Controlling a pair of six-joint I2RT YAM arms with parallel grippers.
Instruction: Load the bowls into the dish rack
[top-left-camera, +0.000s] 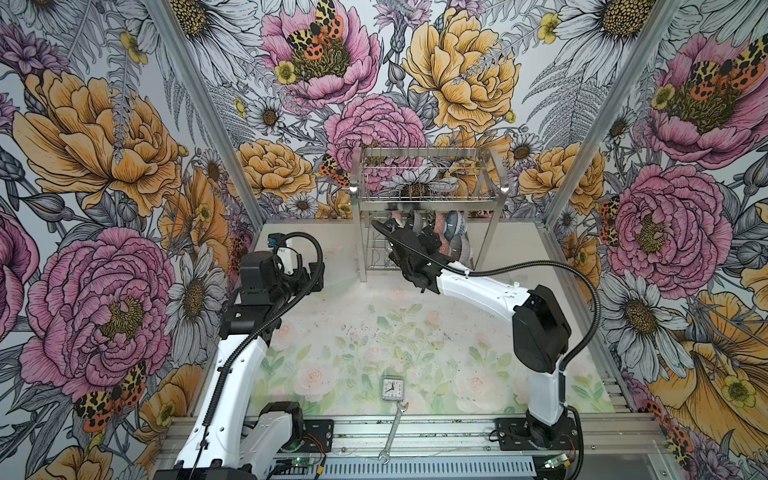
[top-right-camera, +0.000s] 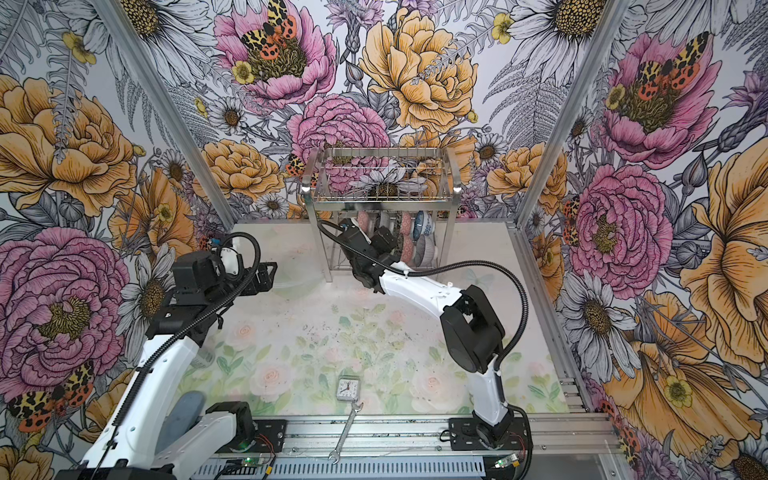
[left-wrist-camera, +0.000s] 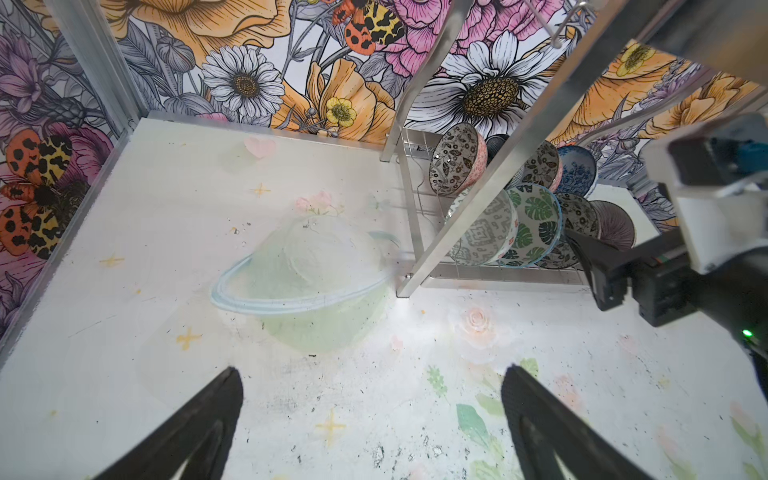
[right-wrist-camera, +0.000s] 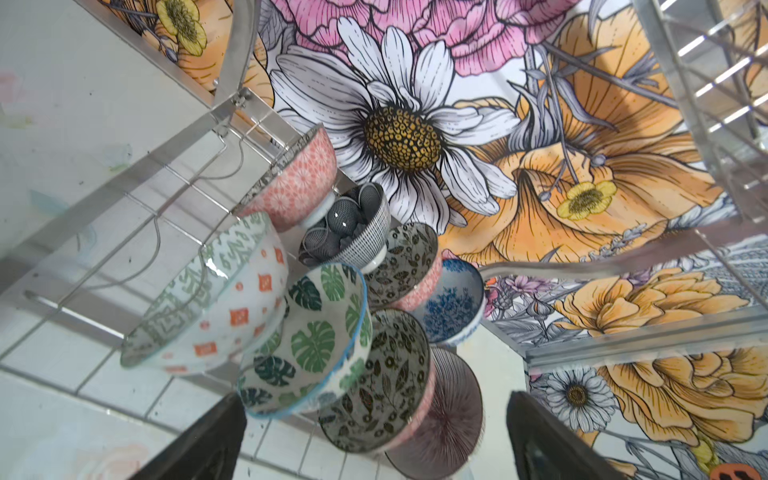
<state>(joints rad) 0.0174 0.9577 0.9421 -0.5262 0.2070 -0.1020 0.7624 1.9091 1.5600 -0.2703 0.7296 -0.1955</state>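
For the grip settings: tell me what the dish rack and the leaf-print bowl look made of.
Dish rack: seemingly polished stainless steel; bright mirror-like bars and thin wires catch glints. Leaf-print bowl: probably glazed ceramic; glossy printed surface, thick blue-edged rim, though melamine can't be ruled out.

The dish rack (top-left-camera: 432, 202) is shiny silver. The leaf bowl (right-wrist-camera: 316, 336) has green leaves on white, blue rim; the geometric bowl (right-wrist-camera: 232, 307) is grey-green inside, orange squares outside; the pink bowl (right-wrist-camera: 299, 178) carries pale flowers; the floral bowl (right-wrist-camera: 390, 374) is black-and-white; the counter (top-left-camera: 374, 316) shows faded pastel roses
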